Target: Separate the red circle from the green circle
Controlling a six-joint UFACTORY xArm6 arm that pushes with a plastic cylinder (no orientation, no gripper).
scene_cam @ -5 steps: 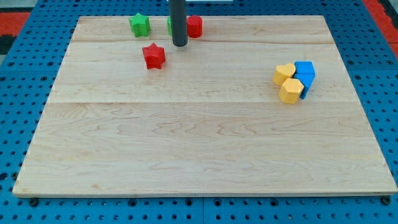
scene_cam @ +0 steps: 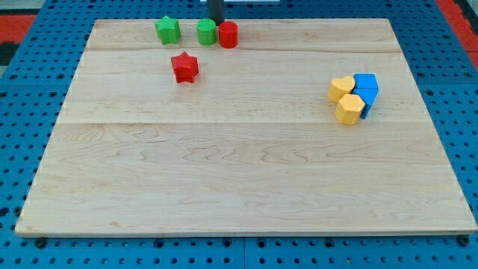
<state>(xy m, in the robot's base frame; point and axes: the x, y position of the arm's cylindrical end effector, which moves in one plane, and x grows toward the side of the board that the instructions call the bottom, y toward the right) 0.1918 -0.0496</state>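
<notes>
Camera view looks down on a pale wooden desk (scene_cam: 239,164) lying on a blue pegboard surface (scene_cam: 22,149). At the view's top edge my tip (scene_cam: 215,22) shows only as a short dark stub, just above the gap between the green circle (scene_cam: 206,32) and the red circle (scene_cam: 228,34); whether it touches either I cannot tell. Those two circles sit side by side with a narrow gap between them, the green one toward the view's left, the red one toward the view's right, both close to the desk's top edge. A green star (scene_cam: 168,30) stands a little apart to the left of the green circle, and a red star (scene_cam: 184,67) lies below and between the green pair. Well apart, at the view's right, a tight cluster holds a yellow heart (scene_cam: 340,88), a yellow hexagon-like block (scene_cam: 349,110) and two blue blocks (scene_cam: 367,90) (their shapes are hard to make out). No pincer exists on this rod, so there is no spread or pressed state to tell
</notes>
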